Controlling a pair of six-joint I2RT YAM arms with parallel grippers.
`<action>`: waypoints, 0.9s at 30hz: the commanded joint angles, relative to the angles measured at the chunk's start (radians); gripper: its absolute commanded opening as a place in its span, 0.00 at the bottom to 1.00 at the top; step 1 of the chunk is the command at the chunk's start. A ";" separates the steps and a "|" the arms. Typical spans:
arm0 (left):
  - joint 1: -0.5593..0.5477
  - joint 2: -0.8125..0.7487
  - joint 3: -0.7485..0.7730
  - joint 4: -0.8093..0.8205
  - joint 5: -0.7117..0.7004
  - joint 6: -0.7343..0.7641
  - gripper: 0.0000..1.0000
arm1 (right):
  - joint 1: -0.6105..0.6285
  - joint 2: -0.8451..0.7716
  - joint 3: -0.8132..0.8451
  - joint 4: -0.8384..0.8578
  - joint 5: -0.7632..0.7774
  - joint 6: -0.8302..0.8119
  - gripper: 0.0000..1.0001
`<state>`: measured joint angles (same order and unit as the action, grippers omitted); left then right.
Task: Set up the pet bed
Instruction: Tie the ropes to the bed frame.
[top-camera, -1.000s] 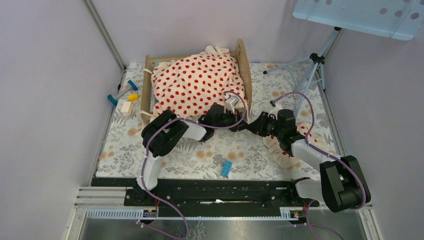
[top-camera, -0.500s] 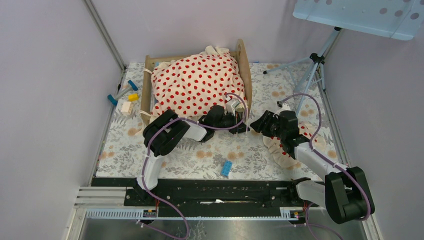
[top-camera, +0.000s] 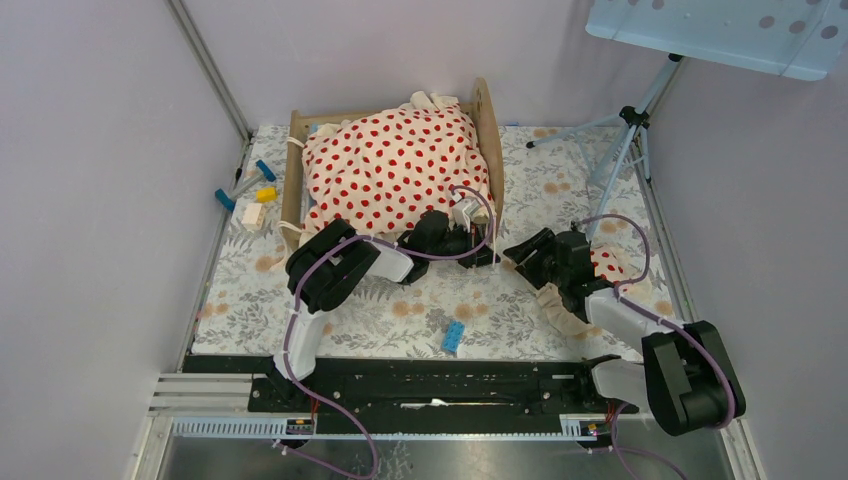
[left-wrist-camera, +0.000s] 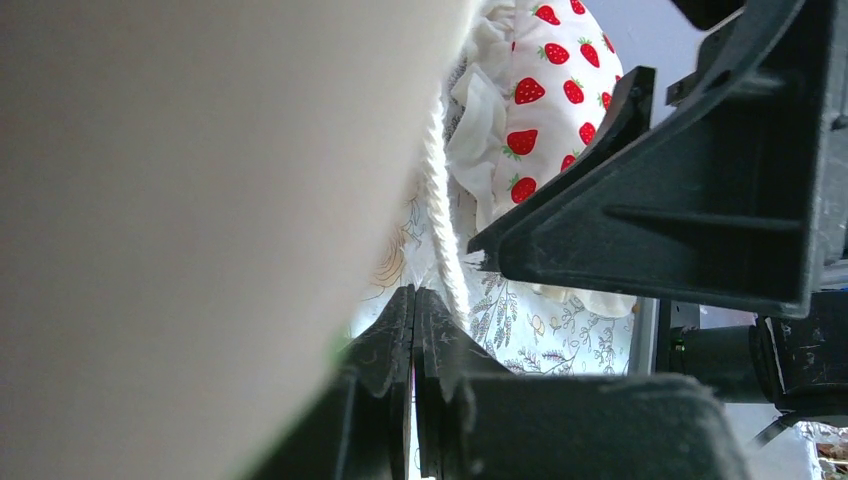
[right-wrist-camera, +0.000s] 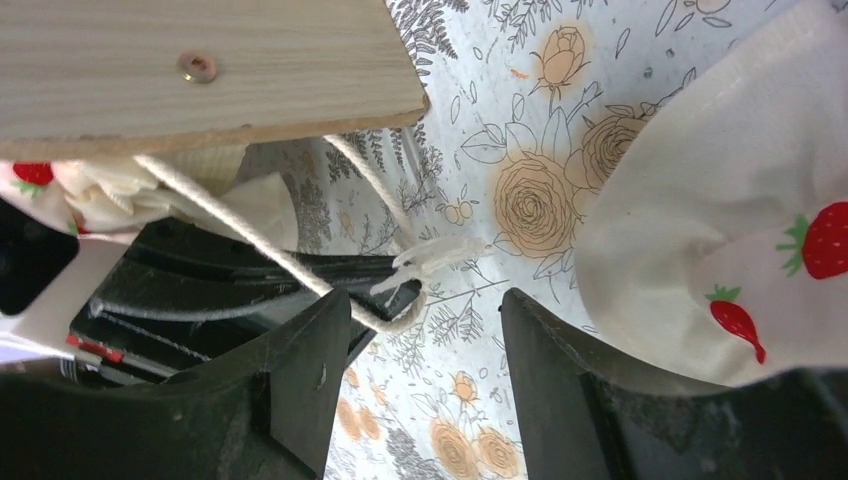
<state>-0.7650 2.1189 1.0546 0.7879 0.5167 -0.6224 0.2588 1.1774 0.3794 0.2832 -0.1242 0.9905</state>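
Note:
The pet bed (top-camera: 487, 118) stands at the back, its light-wood frame covered by a cream red-dotted blanket (top-camera: 395, 165). At its near right corner my left gripper (top-camera: 487, 250) is shut, and a white cord (left-wrist-camera: 441, 225) runs past its tips (left-wrist-camera: 412, 300); whether the cord is pinched I cannot tell. My right gripper (top-camera: 518, 252) stands open just to the right, nothing between its fingers (right-wrist-camera: 425, 300). The cord's (right-wrist-camera: 240, 225) knotted loop hangs from the bed's board (right-wrist-camera: 200, 70) just ahead of them. The ruffled strawberry pillow (top-camera: 608, 262) lies under my right arm.
A blue brick (top-camera: 454, 337) lies on the floral mat (top-camera: 380, 315) near the front. Small toy pieces (top-camera: 247, 195) sit left of the bed. A tripod (top-camera: 622, 140) stands at the back right. Walls close in on the left and right sides.
My right gripper has opened and drawn back to the right, away from the left gripper's tips, its arm settling lower over the pillow. The left arm has stayed put.

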 joint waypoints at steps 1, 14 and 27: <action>-0.006 0.003 0.009 0.072 0.026 -0.001 0.00 | -0.006 0.059 0.006 0.114 -0.018 0.188 0.65; -0.007 0.005 0.007 0.092 0.031 -0.012 0.00 | -0.005 0.187 -0.006 0.252 -0.048 0.336 0.58; -0.006 0.008 0.011 0.082 0.036 -0.008 0.00 | -0.005 0.225 -0.004 0.264 -0.046 0.313 0.18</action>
<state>-0.7670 2.1246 1.0538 0.8101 0.5278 -0.6300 0.2588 1.4101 0.3622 0.5449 -0.1776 1.3224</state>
